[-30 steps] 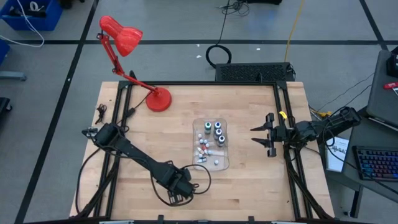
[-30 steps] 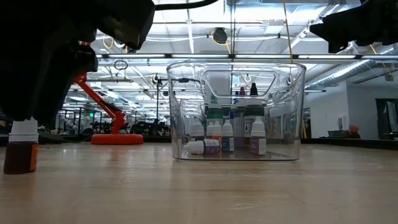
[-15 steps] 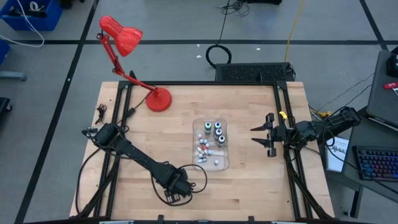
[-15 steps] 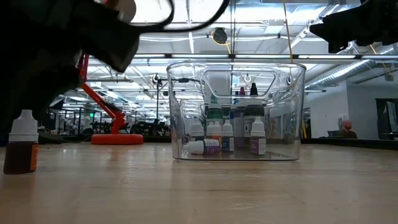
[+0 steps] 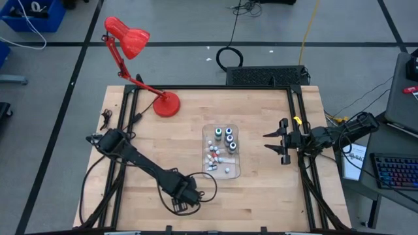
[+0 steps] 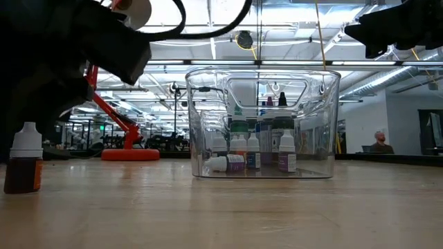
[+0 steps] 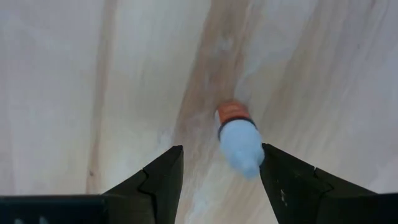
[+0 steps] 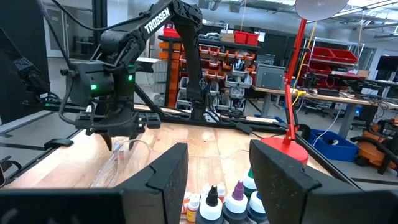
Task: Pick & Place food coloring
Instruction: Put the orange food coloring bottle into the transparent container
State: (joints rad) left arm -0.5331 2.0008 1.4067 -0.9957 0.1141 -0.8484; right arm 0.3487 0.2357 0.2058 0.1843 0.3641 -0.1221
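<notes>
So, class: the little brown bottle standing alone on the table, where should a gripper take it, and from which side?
Grip the brown bottle across its body just below the white cap, coming straight down. It stands upright, and the open left gripper already hangs above it.

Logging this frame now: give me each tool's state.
Left tool: open, above the orange food coloring bottle, holding nothing.
Right tool: open, empty, at the table's right edge.

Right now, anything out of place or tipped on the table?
One small orange bottle stands alone on the bare wood, apart from the clear tray holding the rest; the open left gripper hangs directly above it. Inside the tray, a few little bottles lie on their sides. No spills visible.
</notes>
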